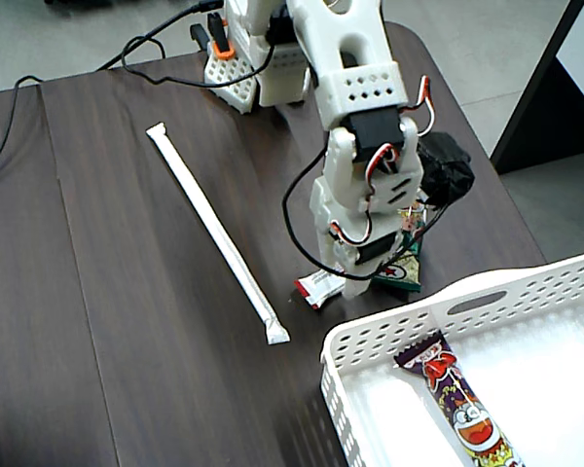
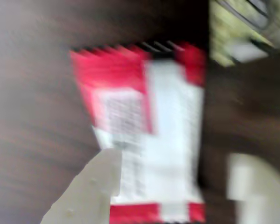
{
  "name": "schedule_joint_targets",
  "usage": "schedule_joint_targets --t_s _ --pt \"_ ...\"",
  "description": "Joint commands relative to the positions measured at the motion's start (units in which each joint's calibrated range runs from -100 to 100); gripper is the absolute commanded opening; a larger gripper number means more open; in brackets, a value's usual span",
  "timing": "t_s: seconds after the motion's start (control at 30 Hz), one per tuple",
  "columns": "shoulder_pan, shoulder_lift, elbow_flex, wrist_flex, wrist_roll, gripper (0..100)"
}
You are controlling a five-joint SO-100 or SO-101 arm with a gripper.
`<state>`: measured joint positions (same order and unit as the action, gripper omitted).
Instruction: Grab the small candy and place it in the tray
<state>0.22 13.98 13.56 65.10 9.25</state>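
Observation:
The small candy (image 1: pixel 317 288), a flat red-and-white wrapper, lies on the dark wooden table just behind the tray's back-left corner. In the fixed view the arm's gripper (image 1: pixel 355 275) stands down over it and hides most of it. The wrist view is blurred; the candy (image 2: pixel 144 126) fills its middle, and the gripper (image 2: pixel 172 191) is open with one pale fingertip (image 2: pixel 91 191) at the candy's left edge and the other off its right side. The tray (image 1: pixel 370 341), a white perforated basket, sits at the lower right.
A cartoon snack bar (image 1: pixel 457 399) lies inside the tray. A green-ended wrapper (image 1: pixel 407 272) lies under the arm, beside the candy. A long white wrapped stick (image 1: pixel 214 229) lies diagonally on the table's left. The arm's base (image 1: pixel 263 68) and cables stand at the back.

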Motion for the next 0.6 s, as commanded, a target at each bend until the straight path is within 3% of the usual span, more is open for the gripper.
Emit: schedule_joint_targets --t_s 0.0,0.47,0.57 --pt "0.0 -1.4 -4.7 3.6 0.1 24" --pt "2.8 -0.9 -3.7 4.8 0.6 27" --pt "2.8 1.7 -4.2 2.0 3.4 27"
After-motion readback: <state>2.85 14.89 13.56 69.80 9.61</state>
